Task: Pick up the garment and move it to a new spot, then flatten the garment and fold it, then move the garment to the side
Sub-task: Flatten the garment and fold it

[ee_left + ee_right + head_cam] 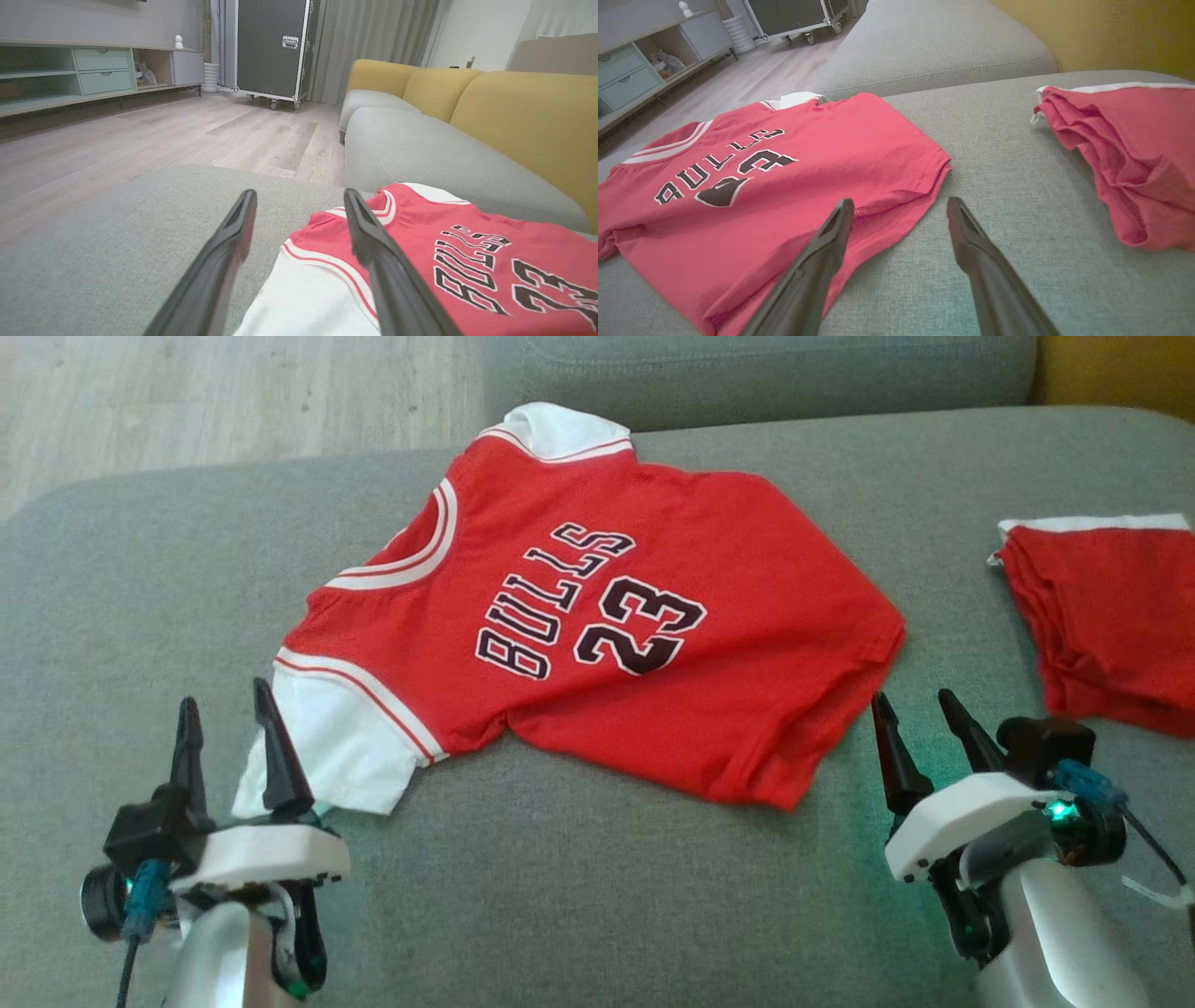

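Here we have the red jersey (597, 616) lying flat, print up, on the grey sofa cushion (579, 896). Our left gripper (226, 695) has its jaws spread wide, pinching nothing. The jersey's white sleeve (327, 747) sits just beneath and ahead of them. Over to our right gripper (911, 696): jaws wide apart too, and empty, with the jersey's hem just off its left finger and bare cushion between the fingers. A second red garment (1111, 616) lies off to the right of those jaws.
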